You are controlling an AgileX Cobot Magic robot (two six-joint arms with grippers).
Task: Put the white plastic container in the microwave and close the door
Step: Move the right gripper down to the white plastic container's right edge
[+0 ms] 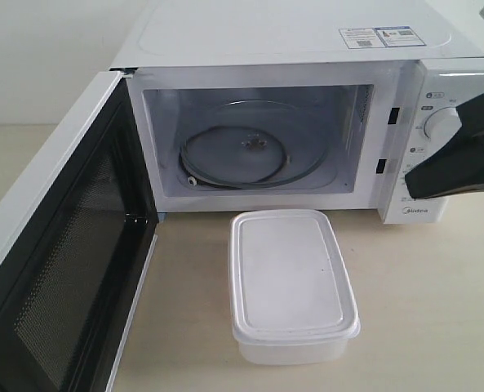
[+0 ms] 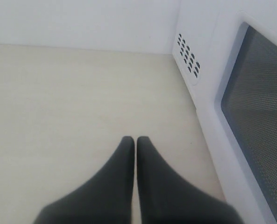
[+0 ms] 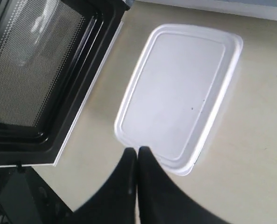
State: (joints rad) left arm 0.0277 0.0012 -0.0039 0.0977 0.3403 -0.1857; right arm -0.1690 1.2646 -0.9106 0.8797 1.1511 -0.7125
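Note:
The white plastic container (image 1: 290,273) sits lidded on the table, just in front of the microwave (image 1: 266,33). The door (image 1: 62,269) is swung wide open to the left, its black perforated inner face showing. A glass turntable (image 1: 250,151) lies in the cavity. My right gripper (image 1: 417,181) hovers shut in front of the dials, up and to the right of the container. In the right wrist view it (image 3: 137,150) is shut on nothing, above the container (image 3: 178,91) near one short edge. My left gripper (image 2: 135,139) is shut and empty over bare table beside the door's outer window (image 2: 259,116).
The open door (image 3: 31,70) takes up the table to the left of the container. Two white dials (image 1: 441,122) sit on the panel partly behind my right gripper. Vent slots (image 2: 188,55) show beside the left gripper. A white wall stands behind.

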